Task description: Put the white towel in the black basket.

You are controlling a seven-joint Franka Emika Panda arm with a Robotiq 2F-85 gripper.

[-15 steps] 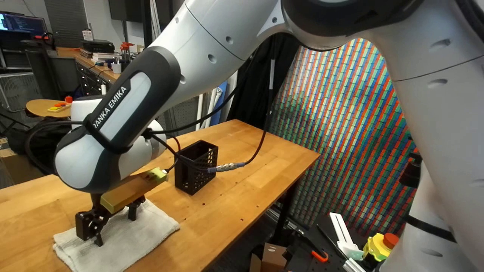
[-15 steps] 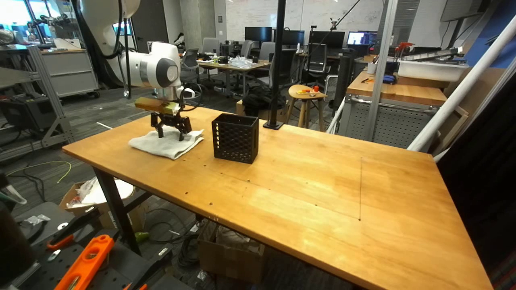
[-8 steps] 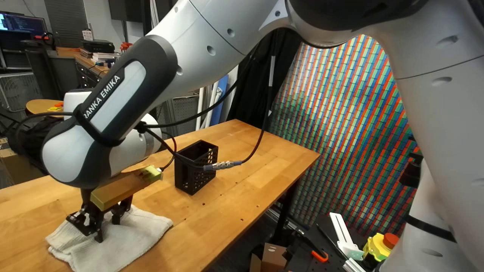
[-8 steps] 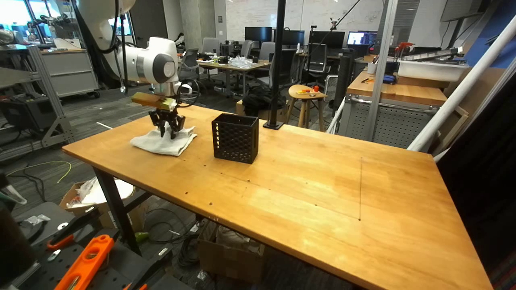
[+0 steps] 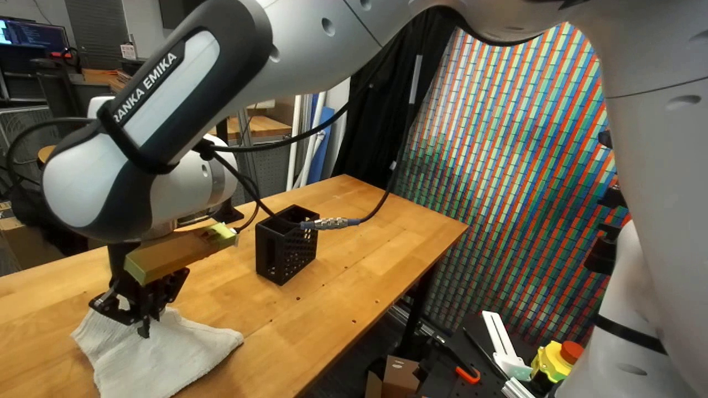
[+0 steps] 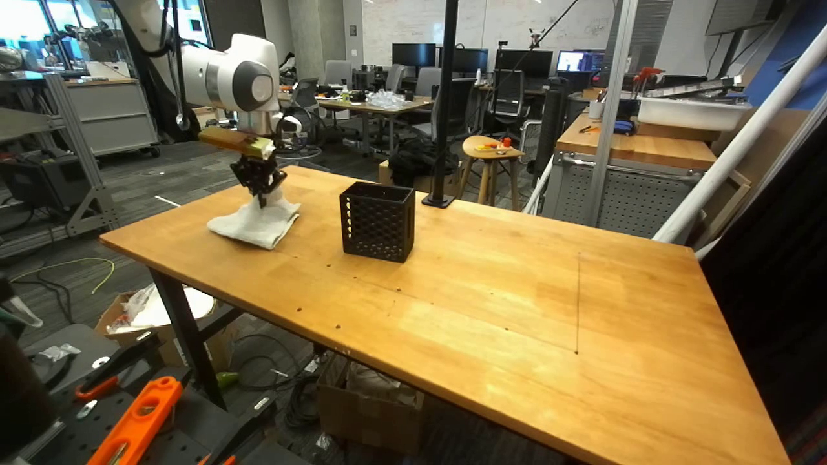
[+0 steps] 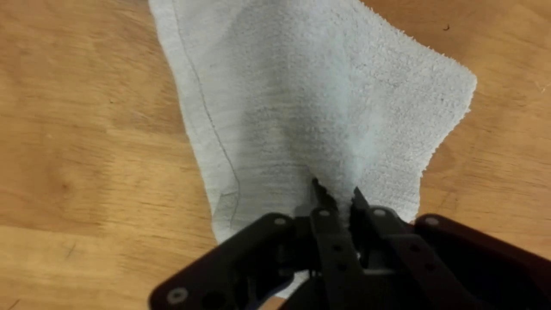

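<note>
the basket [image 6: 378, 226] stands upright on the tabletop [image 6: 491, 323], apart from the hand [image 7: 338, 193] in a direction roughly parallel to the long edges. the hand is above the end near one short edge; from there the basket lies toward the opposite short edge, with little offset toward either long edge in both exterior views. the basket's long axis follows the long edges as well, so that a narrow end faces the hand and the mouth points upward.

the towel [image 6: 252, 227] lies directly beneath the hand. in the wrist view the fingers [image 7: 329, 232] stand nearly together, with a raised ridge of the towel pinched between them. the hold is off-centre: more of the towel spreads toward the long edge away from the pole [image 6: 446, 116] than toward the long edge beside it. below the fingers the towel forms a peak, and its lower part rests on the tabletop, near the short edge and outside the basket.

the step appears to be the start of the lift. the fingers seem to hang lower than the basket's rim, so the coming move probably calls for height first, then travel along the long edges; too low a path could drag the towel against the narrow end.
</note>
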